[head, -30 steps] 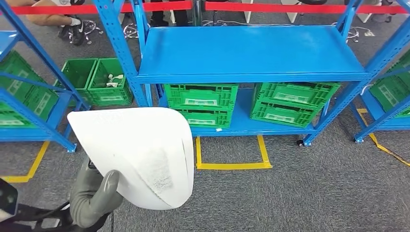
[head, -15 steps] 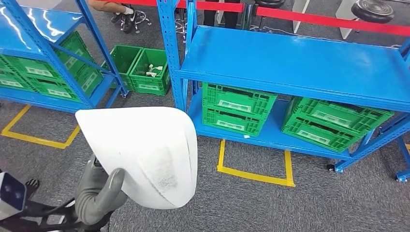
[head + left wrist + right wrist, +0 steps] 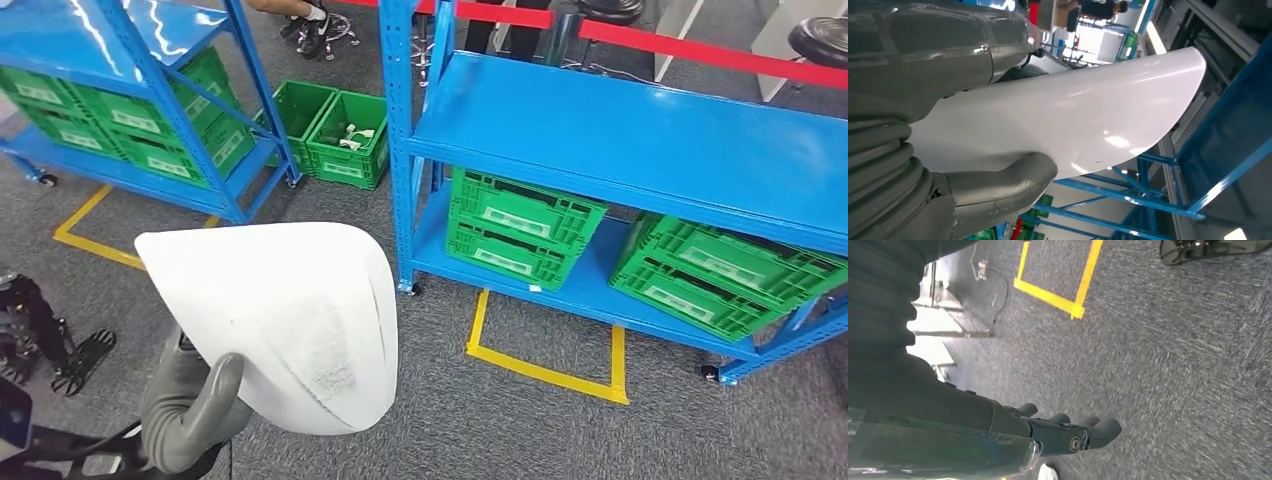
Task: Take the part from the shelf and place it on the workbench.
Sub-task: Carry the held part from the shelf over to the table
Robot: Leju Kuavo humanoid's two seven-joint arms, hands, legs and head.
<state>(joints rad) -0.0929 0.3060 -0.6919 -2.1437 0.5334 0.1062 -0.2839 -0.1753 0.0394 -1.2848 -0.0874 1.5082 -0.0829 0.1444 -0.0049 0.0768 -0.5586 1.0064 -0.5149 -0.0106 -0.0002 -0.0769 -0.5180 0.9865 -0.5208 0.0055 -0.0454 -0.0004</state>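
Grey carpet [image 3: 560,430] covers the floor, marked with yellow tape outlines [image 3: 545,365], and blue steel racks stand across it. On the far left, a blue rack [image 3: 150,110] carries green crates [image 3: 120,120] on its lower level. Just beside it, between the two racks, a pair of open green bins [image 3: 330,125] sits on the carpet with small pale items inside. Further right, the larger blue shelf [image 3: 640,140] has a bare top level, and two stacks of green crates [image 3: 520,225] rest on the level beneath it. A red barrier tape [image 3: 700,55] runs behind this shelf.

Low in the head view, left of centre, the left hand [image 3: 195,405] holds the part [image 3: 280,320] up over the carpet, well apart from the shelf. The part is a large white shell, broad and curved, with one rounded corner and a smooth matt outer face; a rougher, speckled patch shows on its lower middle. In the left wrist view its other face is glossy white with bright highlights, tapering to a blunt rounded tip, and the thick grey thumb presses against its lower edge while the ribbed grey cover lies behind it.

In the right wrist view, the right hand [image 3: 1068,432] hangs above the carpet, its dark fingers [image 3: 1105,427] curled inward with nothing in them
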